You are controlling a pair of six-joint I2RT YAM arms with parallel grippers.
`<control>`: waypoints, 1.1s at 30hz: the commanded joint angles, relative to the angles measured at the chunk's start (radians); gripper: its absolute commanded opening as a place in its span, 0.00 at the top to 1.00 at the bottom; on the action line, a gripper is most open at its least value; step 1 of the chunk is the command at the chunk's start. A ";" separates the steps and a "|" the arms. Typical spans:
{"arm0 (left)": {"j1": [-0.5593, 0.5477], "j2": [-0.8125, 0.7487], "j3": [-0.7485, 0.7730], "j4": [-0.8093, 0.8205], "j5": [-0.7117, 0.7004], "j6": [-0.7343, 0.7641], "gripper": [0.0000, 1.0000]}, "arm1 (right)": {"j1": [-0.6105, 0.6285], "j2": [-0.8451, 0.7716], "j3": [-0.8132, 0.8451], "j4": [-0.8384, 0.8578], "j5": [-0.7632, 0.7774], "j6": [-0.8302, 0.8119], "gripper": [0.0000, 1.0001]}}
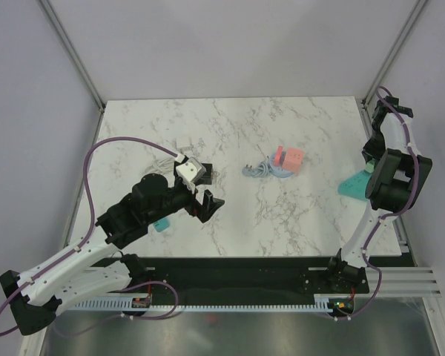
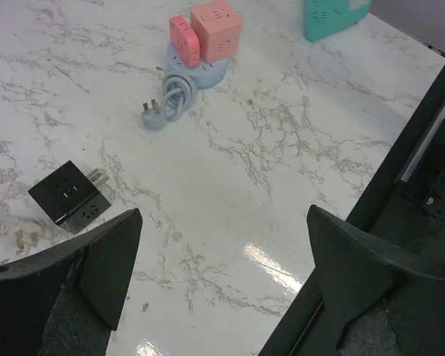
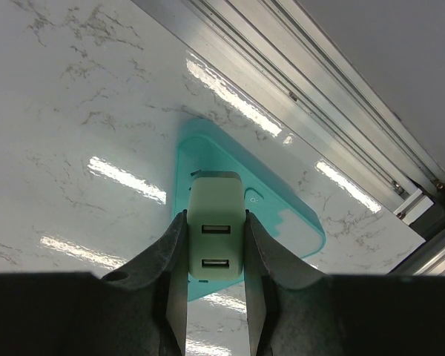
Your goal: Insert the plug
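Right gripper (image 3: 213, 222) hovers with jaws clamped on the pale USB charger (image 3: 216, 245) just above the teal power strip (image 3: 289, 222) at the tabletop's (image 3: 74, 89) right edge, left gripper (image 2: 224, 215) jaws wide apart, so next I'd say align with a socket and press down

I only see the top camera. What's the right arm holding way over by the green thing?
Observer: A pale charger, pinched in the right jaws; its face has two slots.
Operator: What's the grey squiggle by the pink blocks?
Observer: A coiled cord; its plug lies loose on the table, prongs bare.
Operator: Is the left one holding anything?
Observer: No. The left jaws are wide open, with only bare table between them.
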 commanded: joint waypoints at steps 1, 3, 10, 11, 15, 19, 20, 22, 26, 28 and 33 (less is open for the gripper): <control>-0.005 -0.006 0.008 0.013 -0.011 0.034 0.00 | -0.005 -0.026 0.035 -0.021 0.021 0.011 1.00; -0.005 -0.007 0.008 0.013 -0.013 0.034 0.00 | -0.004 -0.026 0.024 -0.018 0.016 0.006 1.00; -0.005 -0.012 0.006 0.013 -0.013 0.034 0.00 | -0.004 -0.031 -0.025 0.003 0.019 0.012 1.00; -0.005 -0.012 0.006 0.013 -0.011 0.034 0.00 | -0.004 -0.031 -0.029 0.006 0.025 0.011 1.00; -0.005 -0.010 0.006 0.013 -0.013 0.034 0.00 | -0.004 -0.026 -0.065 0.043 0.028 -0.006 1.00; -0.005 -0.012 0.005 0.013 -0.014 0.036 0.00 | -0.004 -0.040 -0.118 0.097 0.025 -0.037 1.00; -0.005 -0.010 0.005 0.013 -0.013 0.036 0.00 | -0.004 -0.049 -0.123 0.103 0.021 -0.041 1.00; -0.005 -0.007 0.006 0.015 -0.011 0.036 0.00 | -0.004 -0.060 -0.128 0.117 -0.004 -0.052 1.00; -0.005 -0.004 0.006 0.013 -0.008 0.036 0.00 | -0.004 -0.105 -0.102 0.117 -0.021 -0.051 1.00; -0.005 -0.002 0.006 0.015 -0.007 0.036 0.00 | -0.005 -0.111 -0.077 0.101 -0.001 -0.041 1.00; -0.005 -0.002 0.008 0.013 -0.010 0.036 0.00 | -0.004 -0.108 -0.082 0.091 0.021 -0.035 1.00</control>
